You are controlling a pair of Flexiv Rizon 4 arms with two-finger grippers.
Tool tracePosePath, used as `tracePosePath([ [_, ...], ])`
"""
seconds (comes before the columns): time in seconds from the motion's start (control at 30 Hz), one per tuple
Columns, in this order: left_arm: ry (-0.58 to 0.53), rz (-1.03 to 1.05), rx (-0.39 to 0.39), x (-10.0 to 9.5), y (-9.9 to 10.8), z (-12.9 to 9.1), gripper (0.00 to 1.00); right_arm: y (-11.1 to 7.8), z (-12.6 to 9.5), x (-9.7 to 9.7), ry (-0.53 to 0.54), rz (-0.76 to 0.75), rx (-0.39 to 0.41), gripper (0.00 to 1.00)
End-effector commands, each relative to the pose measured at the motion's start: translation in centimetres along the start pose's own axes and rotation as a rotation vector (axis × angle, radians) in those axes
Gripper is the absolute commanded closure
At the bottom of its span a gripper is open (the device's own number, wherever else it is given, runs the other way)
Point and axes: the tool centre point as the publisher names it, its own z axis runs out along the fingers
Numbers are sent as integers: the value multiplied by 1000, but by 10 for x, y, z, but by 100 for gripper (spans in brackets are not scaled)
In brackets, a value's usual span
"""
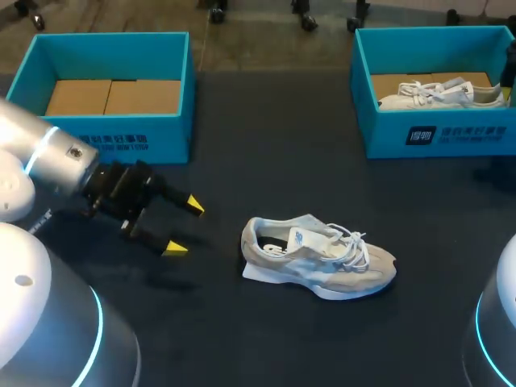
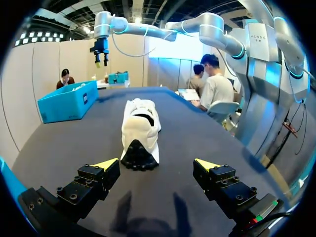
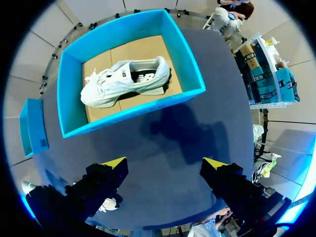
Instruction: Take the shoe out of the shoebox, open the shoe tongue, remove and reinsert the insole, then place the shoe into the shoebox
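Observation:
A beige shoe (image 1: 318,258) with white laces stands upright on the dark table, heel toward my left arm. My left gripper (image 1: 184,226) stands open just left of that heel. In the left wrist view the shoe (image 2: 140,126) lies straight ahead of the open left gripper (image 2: 157,164), heel nearest and untouched. The right blue shoebox (image 1: 435,129) holds a white shoe (image 1: 439,93). My right gripper (image 3: 165,164) hangs open high above the table, looking down on that shoebox (image 3: 133,111) and the white shoe (image 3: 126,81) inside it.
A second blue shoebox (image 1: 121,129) stands at the back left, showing only its cardboard floor. Bare dark tabletop (image 1: 282,161) stretches between the two boxes and in front of the shoe. The round bases of my arms (image 1: 48,322) fill the near corners.

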Motion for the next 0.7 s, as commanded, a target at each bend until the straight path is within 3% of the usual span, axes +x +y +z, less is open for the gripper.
tracePosePath([
  [0.03, 8, 0, 0, -3, 1, 0, 0, 0, 0, 0, -2, 1, 0, 0],
  [0.33, -87, -36, 118, -16, 18, 32, 0, 0, 0, 0, -2, 1, 0, 0],
  [0.7, -89, -66, 120, -16, 17, 37, 0, 0, 0, 0, -2, 1, 0, 0],
])
